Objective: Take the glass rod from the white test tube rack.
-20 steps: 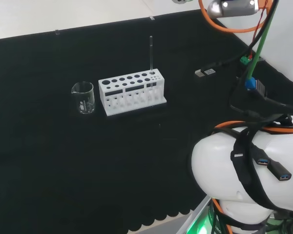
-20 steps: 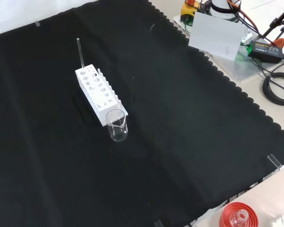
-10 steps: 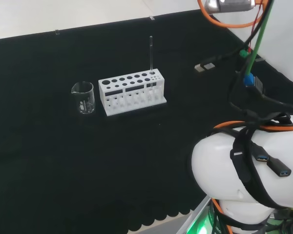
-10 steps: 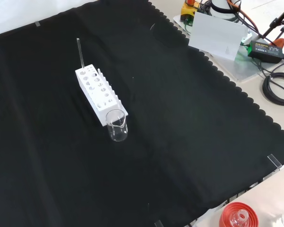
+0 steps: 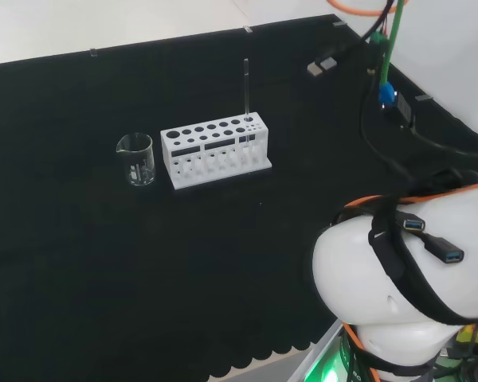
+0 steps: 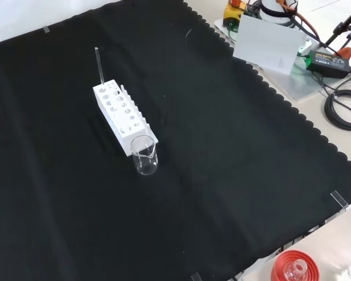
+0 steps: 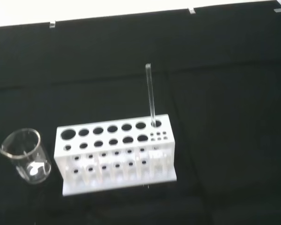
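Glass rod (image 5: 245, 89) upright in white rack (image 5: 215, 151)

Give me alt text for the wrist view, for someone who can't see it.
A thin glass rod stands upright in an end hole of a white test tube rack on black cloth. The rack's other holes look empty. A small clear glass beaker stands on the cloth beside the rack's opposite end, apart from it.

Rod: thin clear glass rod (image 7: 151, 96), smooth
Rack: white plastic test tube rack (image 7: 116, 152), matt
Counter cover: black matt cloth (image 6: 234, 158)
Beaker: small clear glass beaker (image 7: 27, 156), glossy
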You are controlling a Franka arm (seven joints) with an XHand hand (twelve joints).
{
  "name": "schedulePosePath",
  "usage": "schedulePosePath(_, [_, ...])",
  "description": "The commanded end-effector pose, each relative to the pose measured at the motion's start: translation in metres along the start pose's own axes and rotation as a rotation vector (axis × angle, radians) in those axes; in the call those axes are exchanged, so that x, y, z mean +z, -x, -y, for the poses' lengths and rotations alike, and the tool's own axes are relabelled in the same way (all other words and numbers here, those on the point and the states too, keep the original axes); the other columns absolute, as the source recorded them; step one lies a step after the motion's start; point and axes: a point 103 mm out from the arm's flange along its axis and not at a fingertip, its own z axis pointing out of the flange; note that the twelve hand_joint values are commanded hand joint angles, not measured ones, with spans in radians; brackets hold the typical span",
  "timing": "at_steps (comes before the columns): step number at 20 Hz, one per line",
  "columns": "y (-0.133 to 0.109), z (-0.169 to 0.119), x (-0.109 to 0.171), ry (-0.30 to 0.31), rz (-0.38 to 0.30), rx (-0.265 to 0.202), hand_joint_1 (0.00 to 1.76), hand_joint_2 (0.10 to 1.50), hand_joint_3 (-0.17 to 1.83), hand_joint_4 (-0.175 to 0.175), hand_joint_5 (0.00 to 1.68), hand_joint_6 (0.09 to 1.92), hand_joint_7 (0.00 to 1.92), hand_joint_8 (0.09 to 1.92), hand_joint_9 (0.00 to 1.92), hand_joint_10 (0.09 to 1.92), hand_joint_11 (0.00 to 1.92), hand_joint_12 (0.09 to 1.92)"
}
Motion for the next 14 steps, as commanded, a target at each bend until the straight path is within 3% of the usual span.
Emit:
schedulePosePath(1, [0.019,-0.053,-0.009,0.015,-0.041,-0.026,0.58,1.20,-0.17,-0.032,0.21,0.09,0.07,0.76,0.08,0.92,0.00,1.32])
schedulePosePath(6, [0.034,-0.082,0.000,-0.014,-0.041,-0.037,0.59,1.20,-0.17,-0.037,0.25,0.09,0.12,0.81,0.16,0.94,0.00,1.41])
schedulePosePath(12, [0.036,-0.108,0.008,-0.046,-0.022,-0.062,0.59,1.21,-0.17,-0.052,0.32,0.09,0.18,0.85,0.26,0.96,0.06,1.49])
schedulePosePath(14, [0.033,-0.117,0.013,-0.037,-0.049,-0.038,0.60,1.20,-0.17,-0.057,0.35,0.09,0.22,0.85,0.33,0.95,0.14,1.47])
